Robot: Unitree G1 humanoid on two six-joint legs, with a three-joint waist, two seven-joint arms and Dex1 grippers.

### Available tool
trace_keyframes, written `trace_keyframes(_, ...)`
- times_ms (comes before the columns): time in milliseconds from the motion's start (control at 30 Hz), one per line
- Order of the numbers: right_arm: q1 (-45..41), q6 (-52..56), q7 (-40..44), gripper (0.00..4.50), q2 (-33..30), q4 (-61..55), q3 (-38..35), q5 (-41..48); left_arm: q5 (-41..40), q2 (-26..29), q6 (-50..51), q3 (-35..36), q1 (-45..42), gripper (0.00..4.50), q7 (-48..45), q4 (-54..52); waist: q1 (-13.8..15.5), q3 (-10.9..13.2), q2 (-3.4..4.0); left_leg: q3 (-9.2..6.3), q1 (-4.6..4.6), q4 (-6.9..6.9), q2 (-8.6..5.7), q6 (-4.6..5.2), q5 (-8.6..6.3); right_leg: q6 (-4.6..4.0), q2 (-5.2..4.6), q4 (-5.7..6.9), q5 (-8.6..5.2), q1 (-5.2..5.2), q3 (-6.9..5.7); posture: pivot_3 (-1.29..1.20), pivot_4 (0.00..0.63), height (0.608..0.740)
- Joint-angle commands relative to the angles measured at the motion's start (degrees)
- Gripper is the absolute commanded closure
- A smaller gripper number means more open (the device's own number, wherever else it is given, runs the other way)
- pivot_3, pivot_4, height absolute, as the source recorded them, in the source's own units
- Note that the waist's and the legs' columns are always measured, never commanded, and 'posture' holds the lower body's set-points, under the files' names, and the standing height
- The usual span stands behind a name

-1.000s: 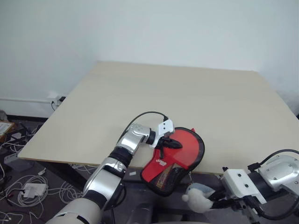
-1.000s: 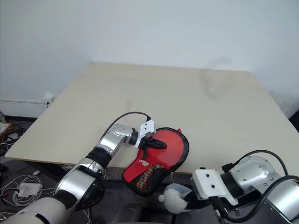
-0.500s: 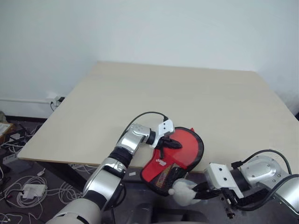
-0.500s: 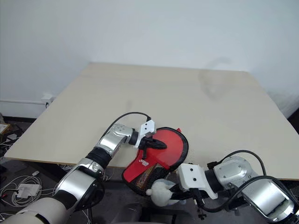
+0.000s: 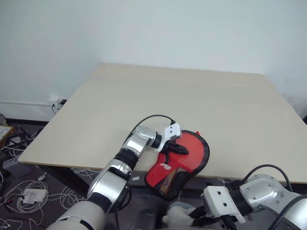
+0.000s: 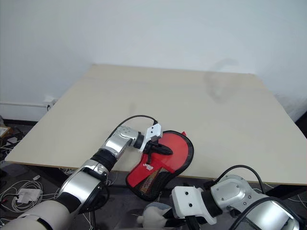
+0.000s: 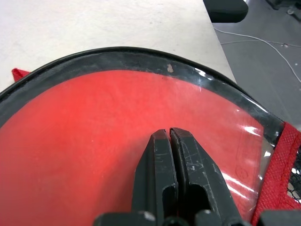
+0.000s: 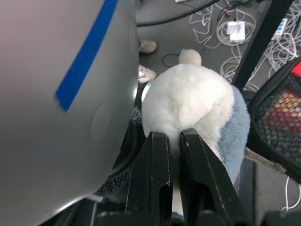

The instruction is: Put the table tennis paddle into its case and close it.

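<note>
Table (image 5: 144, 96): one paddle case (image 5: 180, 160), one plush lump (image 8: 197, 108).

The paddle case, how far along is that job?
Done: the red paddle sits inside its case at the table edge. In hand: left end effector, shut, presses the case; right end effector pinches the plush pull. Left: closing it.

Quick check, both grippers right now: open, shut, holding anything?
Left gripper: shut, fingertips pressed on the red case at the table's near edge.
Right gripper: shut on the pale plush lump, below the table edge.
</note>
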Motion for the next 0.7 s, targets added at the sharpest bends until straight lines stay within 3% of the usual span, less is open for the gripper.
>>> trace_keyframes(33,-1.7,1.2,-1.5,4.49,1.3,-0.2,-0.5,1.4,2.2,-0.6,-0.4,-1.6,0.0,4.5,0.3,2.9,0.0,0.0,-0.02,0.0,0.0,0.0,0.0,0.0,0.0,0.01,0.0,0.0,0.01,0.0,0.0,0.0,0.0,0.707)
trace_keyframes(133,-3.2,1.3,-1.6,4.49,1.3,2.0,-1.8,1.4,2.3,-0.8,-1.2,-0.8,-0.5,4.5,1.2,4.2,0.0,0.0,-0.05,0.0,0.0,0.0,0.0,0.0,0.0,0.05,0.0,0.0,0.03,0.0,0.0,0.0,0.0,0.707)
trace_keyframes(367,-10.3,1.7,3.4,2.29,-1.3,9.9,-8.3,5.6,2.0,-0.2,-2.9,1.0,-1.9,4.5,3.0,6.4,-0.1,0.0,-0.12,0.03,0.0,0.09,0.0,0.01,0.0,0.36,-0.38,-0.01,0.21,0.0,-0.54,0.0,0.0,0.707)
trace_keyframes(567,-17.8,-1.8,14.7,0.25,-7.8,20.3,-15.9,9.2,1.7,1.6,-4.7,3.1,-1.2,4.5,6.0,6.7,-0.3,0.1,-0.13,-0.04,-0.11,0.14,0.0,0.01,0.0,0.38,-0.41,-0.02,0.23,-0.06,-0.69,0.0,0.0,0.707)
trace_keyframes(600,-20.4,-2.7,14.7,0.04,-7.3,23.4,-15.9,8.1,1.4,2.1,-4.8,3.8,-1.1,4.5,6.5,6.5,-0.4,0.1,-0.13,-0.03,-0.11,0.14,0.01,0.01,0.0,0.39,-0.42,-0.02,0.23,-0.06,-0.72,0.0,0.0,0.707)
trace_keyframes(700,-27.9,-4.8,12.4,0.04,-3.5,32.4,-14.6,4.1,-0.3,3.5,-4.1,6.2,-0.2,4.5,7.7,4.4,-1.0,0.1,-0.13,-0.06,-0.11,0.1,0.03,0.01,0.0,0.4,-0.5,-0.01,0.25,-0.12,-0.83,0.0,0.0,0.707)
